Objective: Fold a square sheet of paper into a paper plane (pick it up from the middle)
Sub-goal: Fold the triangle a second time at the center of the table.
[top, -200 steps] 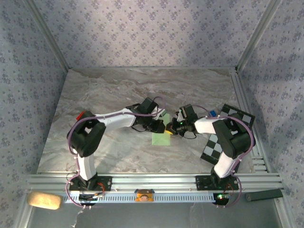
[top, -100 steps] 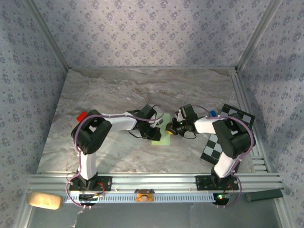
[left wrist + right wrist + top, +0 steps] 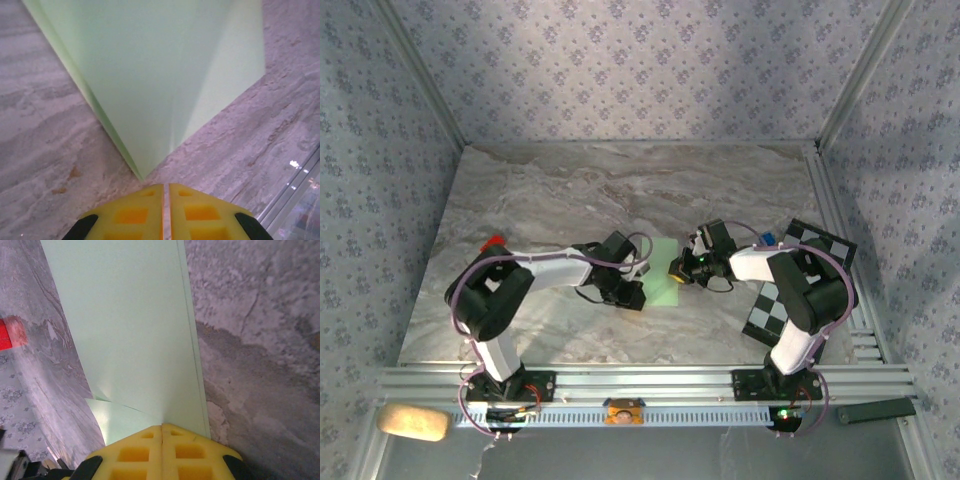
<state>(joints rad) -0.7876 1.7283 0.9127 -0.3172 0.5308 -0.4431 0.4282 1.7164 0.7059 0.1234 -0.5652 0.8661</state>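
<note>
The light green square sheet of paper [image 3: 661,276] lies folded on the marble table between the two arms. In the left wrist view the sheet [image 3: 160,75] narrows to a sharp corner that ends just ahead of my left gripper [image 3: 164,186]. That gripper is shut with bare marble showing in the thin slit between its yellow fingers. It sits low at the sheet's near-left edge [image 3: 633,296]. My right gripper [image 3: 161,427] is shut on the sheet's [image 3: 130,330] right side, where layers of paper run into the jaws [image 3: 678,270].
A black-and-white checkered board [image 3: 766,312] lies under the right arm at the table's right edge. A small red piece [image 3: 492,242] sits far left, seen too in the right wrist view [image 3: 6,333]. A blue bit [image 3: 767,239] lies behind the right arm.
My left gripper has slid off the paper toward the near left, and the left arm has dropped lower. The paper now lies flatter. The right gripper has held still.
</note>
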